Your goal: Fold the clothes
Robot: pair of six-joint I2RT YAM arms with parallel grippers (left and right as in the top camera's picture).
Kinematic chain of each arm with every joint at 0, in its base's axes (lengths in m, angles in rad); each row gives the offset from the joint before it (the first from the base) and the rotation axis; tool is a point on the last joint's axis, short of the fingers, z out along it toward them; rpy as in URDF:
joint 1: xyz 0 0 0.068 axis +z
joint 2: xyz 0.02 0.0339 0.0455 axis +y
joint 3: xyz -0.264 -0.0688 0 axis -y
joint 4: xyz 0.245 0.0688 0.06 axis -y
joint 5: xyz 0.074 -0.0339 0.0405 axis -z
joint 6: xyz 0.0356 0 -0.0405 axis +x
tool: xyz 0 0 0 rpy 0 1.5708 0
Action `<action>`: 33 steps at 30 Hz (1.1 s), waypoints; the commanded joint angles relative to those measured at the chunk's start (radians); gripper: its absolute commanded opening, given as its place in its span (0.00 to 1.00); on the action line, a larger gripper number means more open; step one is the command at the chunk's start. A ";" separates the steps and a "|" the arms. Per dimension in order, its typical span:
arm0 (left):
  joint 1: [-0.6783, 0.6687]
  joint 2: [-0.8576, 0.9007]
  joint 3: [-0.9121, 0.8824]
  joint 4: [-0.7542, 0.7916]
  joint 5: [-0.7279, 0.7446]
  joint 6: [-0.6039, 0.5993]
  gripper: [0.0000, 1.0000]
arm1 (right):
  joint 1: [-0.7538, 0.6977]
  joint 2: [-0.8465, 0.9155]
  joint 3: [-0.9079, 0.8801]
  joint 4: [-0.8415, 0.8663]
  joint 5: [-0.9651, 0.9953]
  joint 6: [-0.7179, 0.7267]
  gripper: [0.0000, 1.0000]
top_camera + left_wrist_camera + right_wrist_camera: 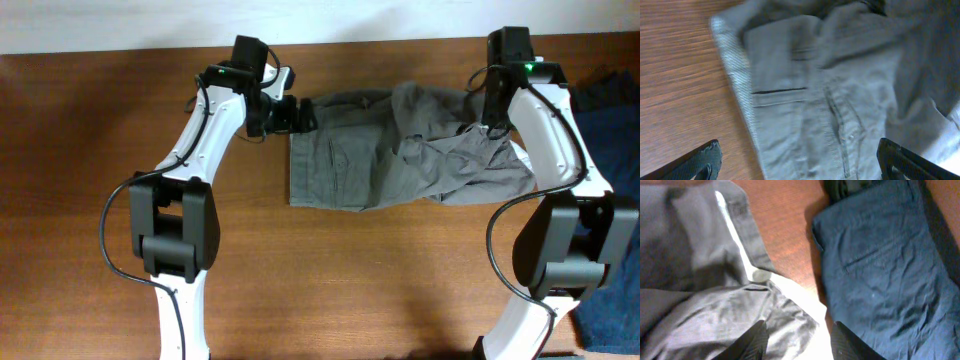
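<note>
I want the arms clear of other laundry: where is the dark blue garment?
Overhead, the dark blue garment lies at the table's right edge, just right of the grey garment, partly hidden by the right arm.

Clothes (840,100) blurred in left wrist view; navy garment (620,112) cut by overhead's right edge.

I log bare bench (380,270) along the near side, open for passing. The grey garment (350,160) spreads across the far middle; navy garments (612,115) crowd the right edge, just beside it
</note>
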 commanded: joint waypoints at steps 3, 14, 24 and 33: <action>-0.047 0.011 0.013 0.007 0.060 0.111 0.99 | -0.031 -0.032 0.058 -0.043 -0.256 -0.018 0.44; -0.068 0.018 0.013 0.032 -0.077 0.123 0.99 | 0.168 -0.090 0.077 -0.091 -0.514 -0.357 0.93; -0.068 0.058 0.013 0.032 -0.076 0.121 0.99 | 0.319 -0.084 0.077 -0.152 -0.468 -0.365 1.00; -0.068 0.058 0.013 0.036 -0.076 0.121 0.99 | 0.335 -0.034 0.039 -0.142 -0.468 -0.365 0.99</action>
